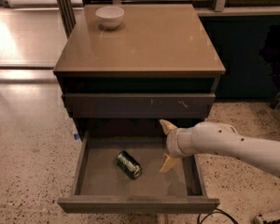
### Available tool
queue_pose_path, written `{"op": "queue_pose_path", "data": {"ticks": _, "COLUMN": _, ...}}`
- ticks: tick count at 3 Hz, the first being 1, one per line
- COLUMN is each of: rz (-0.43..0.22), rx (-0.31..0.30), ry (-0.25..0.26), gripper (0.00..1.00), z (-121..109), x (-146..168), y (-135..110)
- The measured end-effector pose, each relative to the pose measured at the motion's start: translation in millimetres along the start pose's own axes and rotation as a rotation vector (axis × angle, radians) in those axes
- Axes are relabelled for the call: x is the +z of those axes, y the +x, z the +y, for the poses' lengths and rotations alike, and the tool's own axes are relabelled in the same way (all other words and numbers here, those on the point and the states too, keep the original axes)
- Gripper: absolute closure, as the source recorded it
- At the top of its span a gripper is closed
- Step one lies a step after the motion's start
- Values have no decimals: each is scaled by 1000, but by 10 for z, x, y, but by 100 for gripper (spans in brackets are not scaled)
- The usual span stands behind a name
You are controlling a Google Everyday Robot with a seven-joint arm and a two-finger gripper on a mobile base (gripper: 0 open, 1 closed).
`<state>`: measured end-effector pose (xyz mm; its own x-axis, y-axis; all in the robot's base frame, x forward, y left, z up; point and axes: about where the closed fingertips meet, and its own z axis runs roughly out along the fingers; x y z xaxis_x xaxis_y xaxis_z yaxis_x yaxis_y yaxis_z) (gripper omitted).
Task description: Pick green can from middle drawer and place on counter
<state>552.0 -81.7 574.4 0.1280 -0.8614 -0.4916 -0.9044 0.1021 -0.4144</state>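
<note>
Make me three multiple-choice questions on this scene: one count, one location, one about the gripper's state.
1. How many bowls stand on the counter? A none; B one; C three.
2. Where is the green can? A on the counter; B on the floor; C in the open middle drawer.
3. The gripper is: A open, beside the can; B shut on the can; C touching the bowl.
Answers: B, one white bowl sits near a back corner; C, it lies on its side on the drawer's floor; A, its fingers are spread, apart from the can.
</note>
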Motion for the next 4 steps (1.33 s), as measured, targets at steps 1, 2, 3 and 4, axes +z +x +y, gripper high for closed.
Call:
{"op": "queue_pose_path", "data": {"ticks": 1, "rz": -37, "rx": -61, "ry": -39, "gripper": 0, "z": 30, "x": 341, "y": -45}}
{"op": "queue_pose_path", "data": {"ticks": 2, "rz": -1, "rx": -116, "ry": -122, "gripper": 0, "z": 160, "x": 523, "y": -34}}
{"op": "queue_pose_path", "data": {"ticks": 3, "rz": 107, "rx": -63, "ry": -230, "gripper": 0, "z": 249, "x": 749, "y": 30}}
{"op": "queue_pose_path", "data": {"ticks": 4, "rz": 121, "rx": -12, "ry": -263, "gripper": 0, "z": 282, "x": 924, "y": -172}}
